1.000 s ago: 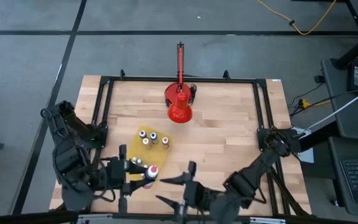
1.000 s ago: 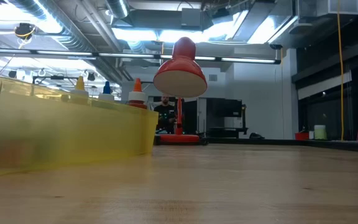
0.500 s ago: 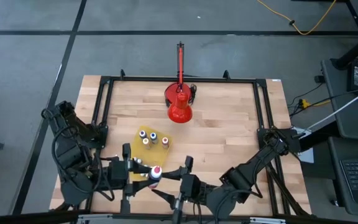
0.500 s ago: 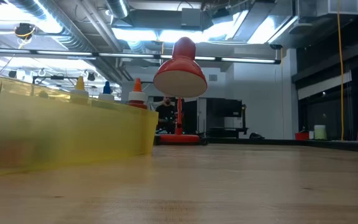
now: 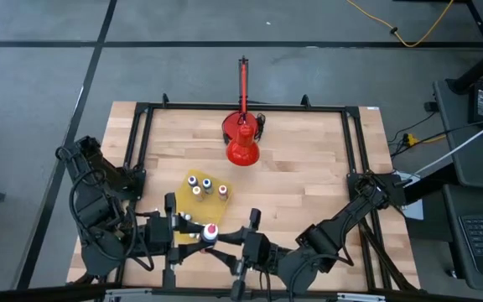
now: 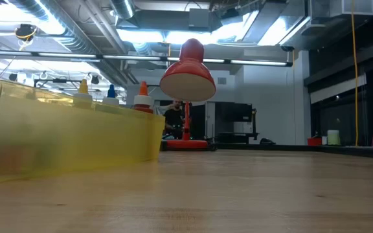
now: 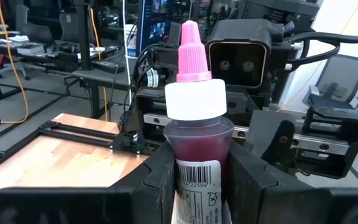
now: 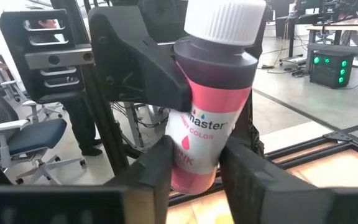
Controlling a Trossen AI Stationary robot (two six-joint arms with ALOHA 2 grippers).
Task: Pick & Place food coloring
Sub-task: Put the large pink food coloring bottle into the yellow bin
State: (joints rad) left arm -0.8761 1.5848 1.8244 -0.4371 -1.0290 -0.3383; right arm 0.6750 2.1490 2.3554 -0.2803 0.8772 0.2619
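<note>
Both grippers are pinching the same little pink food coloring bottle (image 7: 197, 155) near the front edge of the wooden table (image 5: 309, 184). The left gripper (image 7: 197, 186) has its matte dark fingers closed on the glossy translucent body, and the right gripper (image 8: 194, 168) is closed on the labelled lower part. Ribbed white cap, pointy pink nozzle. More bottles (image 5: 205, 188) stand in the yellow plastic tray (image 5: 189, 197) beside it.

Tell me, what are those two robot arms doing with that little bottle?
They are passing it between them. The left gripper holds a pink food coloring bottle upright near the table's front edge, and the right gripper has closed on the same bottle from the other side. Several more bottles stand in a yellow tray nearby. A red lamp sits farther back.
</note>
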